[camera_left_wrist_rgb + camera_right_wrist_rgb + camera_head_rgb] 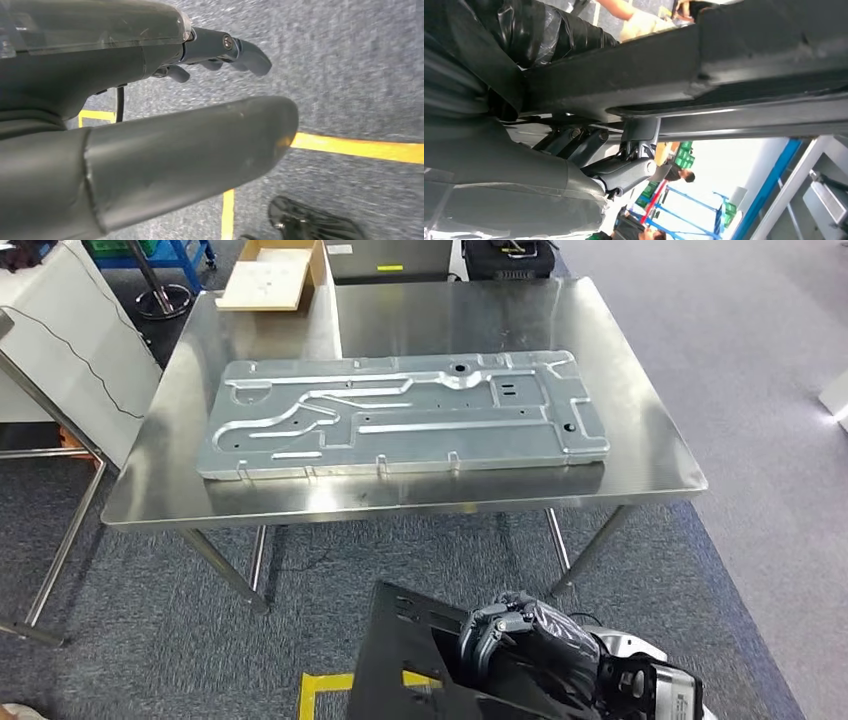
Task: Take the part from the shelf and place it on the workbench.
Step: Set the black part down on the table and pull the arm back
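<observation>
Head view: right hand (520, 640) grips flat black part (400, 660); left hand (150, 150) loosely spread.

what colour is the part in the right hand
Black, seen best in the head view.

No text, label, brand or number can be read. The small marking on the right arm's grey wrist housing (676, 703), below the steel workbench (640, 455), is too blurred to make out.
</observation>
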